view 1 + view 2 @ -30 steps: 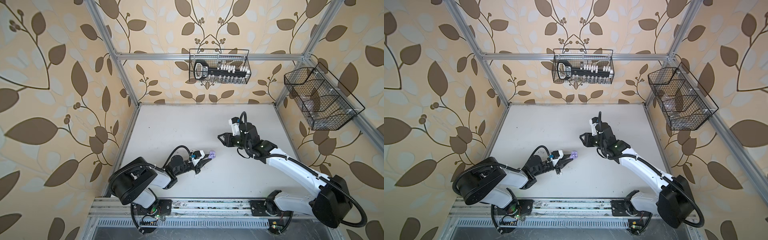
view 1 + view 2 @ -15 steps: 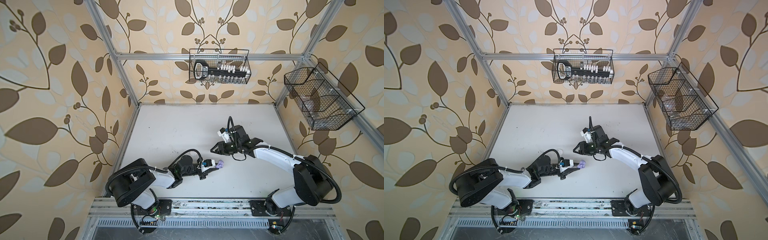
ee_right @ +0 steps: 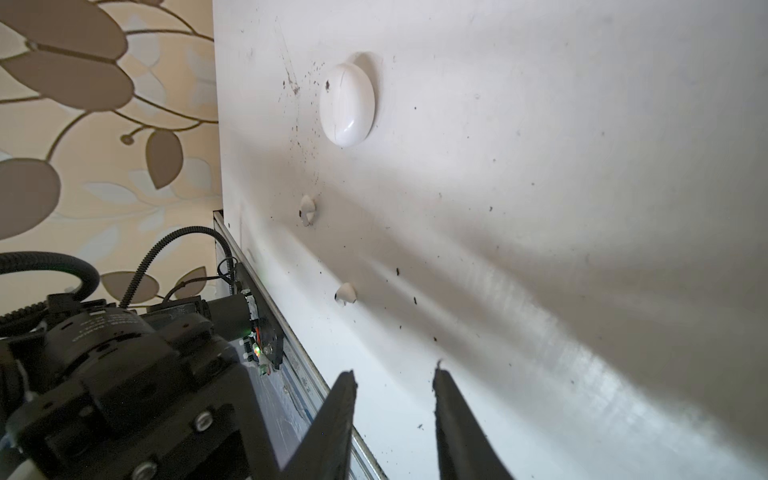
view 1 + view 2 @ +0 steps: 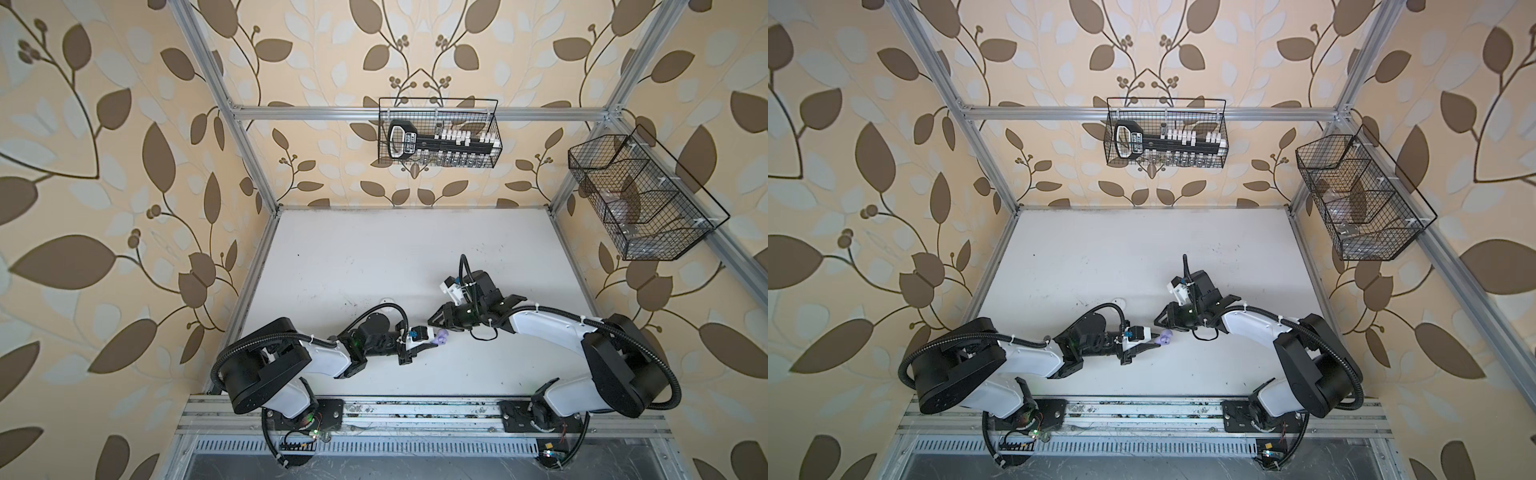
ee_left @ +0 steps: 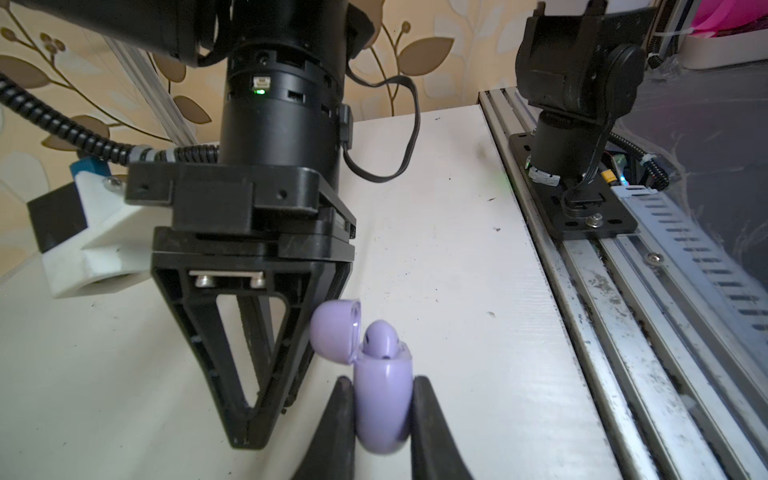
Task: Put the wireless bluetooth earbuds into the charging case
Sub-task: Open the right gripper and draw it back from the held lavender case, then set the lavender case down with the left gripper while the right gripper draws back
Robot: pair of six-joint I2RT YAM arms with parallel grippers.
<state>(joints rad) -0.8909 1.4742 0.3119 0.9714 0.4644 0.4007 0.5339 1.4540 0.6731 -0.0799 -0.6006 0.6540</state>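
Pinching the lavender charging case [image 4: 441, 338] in both top views, the left claw [image 4: 432, 343] is reaching low over the table [image 4: 374, 249], near the middle of its front edge. The right claw [image 4: 434, 324] is pointing in from the opposite side, with its tips just beside the case [image 4: 1165, 337]. Its spread is not reading from up here. The white charging case [image 4: 388, 300] is sitting shut on the table just behind the left wrist.

Left wrist view: the left claw [image 5: 382, 415] is squeezing the lavender case body [image 5: 382, 399] from both sides, fingers [image 5: 340, 415] touching it. The lid [image 5: 334, 328] is standing open on the side facing the right claw [image 5: 253, 428]. One lavender earbud [image 5: 380, 338] is sitting in the case, its rounded top poking above the rim. The right claw is hanging tips-down right next to the lid, and I cannot tell whether they are touching.

Right wrist view: the right claw [image 3: 392, 390] is standing spread, a clear gap between its fingers [image 3: 345, 399], gripping nothing. The first white earbud [image 3: 345, 294] and second white earbud [image 3: 307, 210] are lying loose on the table [image 3: 540, 166], apart from each other, with the white case [image 3: 347, 110] lying beyond them
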